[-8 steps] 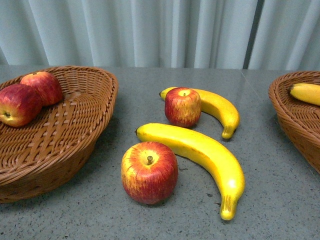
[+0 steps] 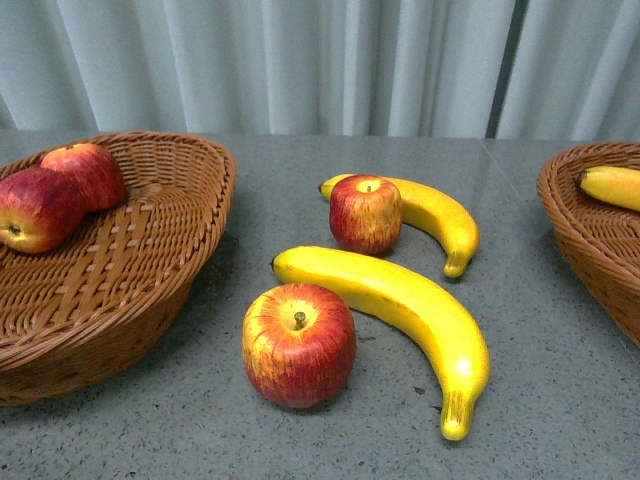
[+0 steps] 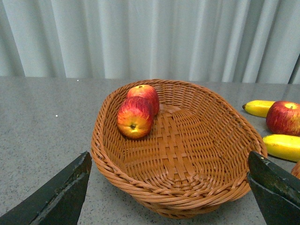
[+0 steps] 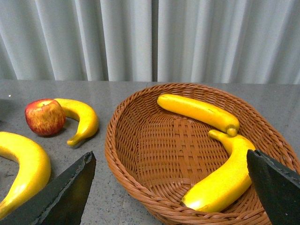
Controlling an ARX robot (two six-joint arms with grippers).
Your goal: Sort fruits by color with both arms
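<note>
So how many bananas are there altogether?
4. On the table: a far banana behind the far apple, a near banana beside the near apple. In the right-hand basket: a straighter banana and a curved banana; the front view shows only one.

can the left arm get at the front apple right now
Probably yes: the front apple sits in the open beside the left basket, nothing over it, and the left gripper is open; the long banana crowds one side.
</note>
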